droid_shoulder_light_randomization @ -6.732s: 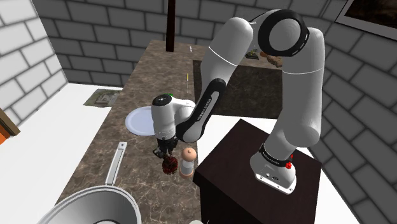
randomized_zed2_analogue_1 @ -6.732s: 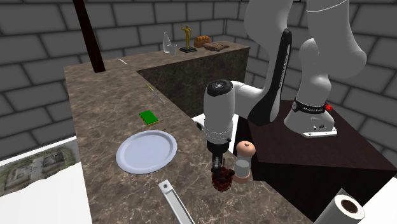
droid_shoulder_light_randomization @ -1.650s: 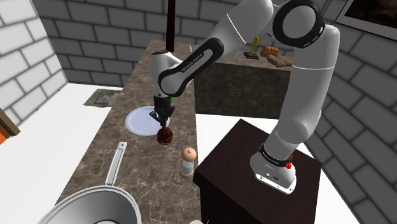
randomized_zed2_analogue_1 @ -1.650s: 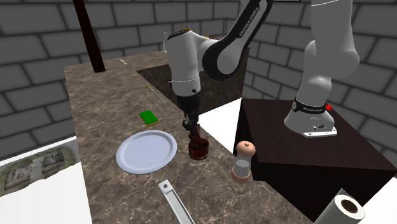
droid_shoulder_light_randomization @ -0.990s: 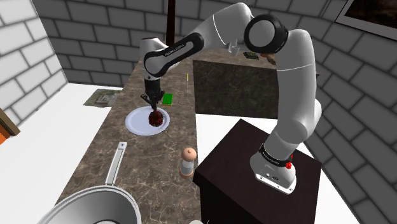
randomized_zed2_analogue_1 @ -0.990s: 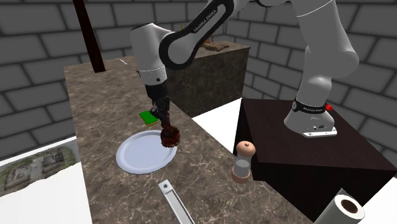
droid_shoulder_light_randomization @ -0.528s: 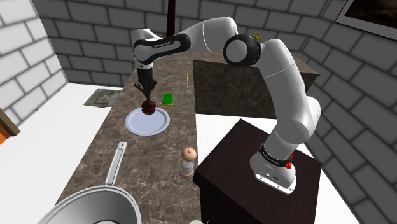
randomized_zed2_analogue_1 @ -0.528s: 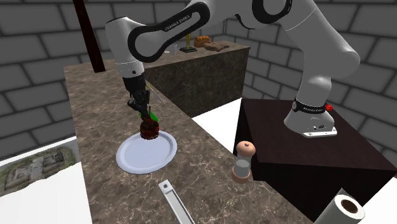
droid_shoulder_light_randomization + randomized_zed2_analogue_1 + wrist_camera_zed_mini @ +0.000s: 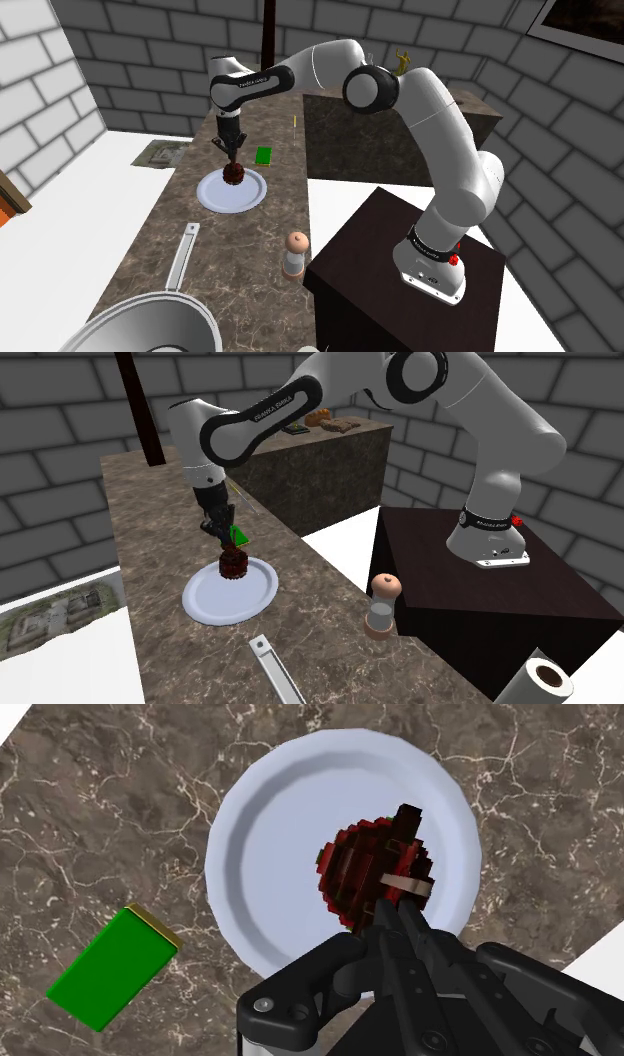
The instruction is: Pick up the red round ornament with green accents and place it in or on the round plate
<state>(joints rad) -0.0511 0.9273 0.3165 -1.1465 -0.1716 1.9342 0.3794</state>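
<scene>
The ornament (image 9: 360, 869) is dark red, mottled with blackish blocks, and carries a tan band. The plate (image 9: 270, 834) is pale bluish white. The counter (image 9: 100, 804) is brown stone with thin pale veins. The small box (image 9: 108, 966) is bright green with a golden edge. The gripper (image 9: 398, 909) is black and the arm (image 9: 450, 140) is white with dark joints. Grey brick walls (image 9: 120, 50) fill the shoulder view's upper left. At its lower centre stands a mill (image 9: 295, 253) with a tan cap.
</scene>
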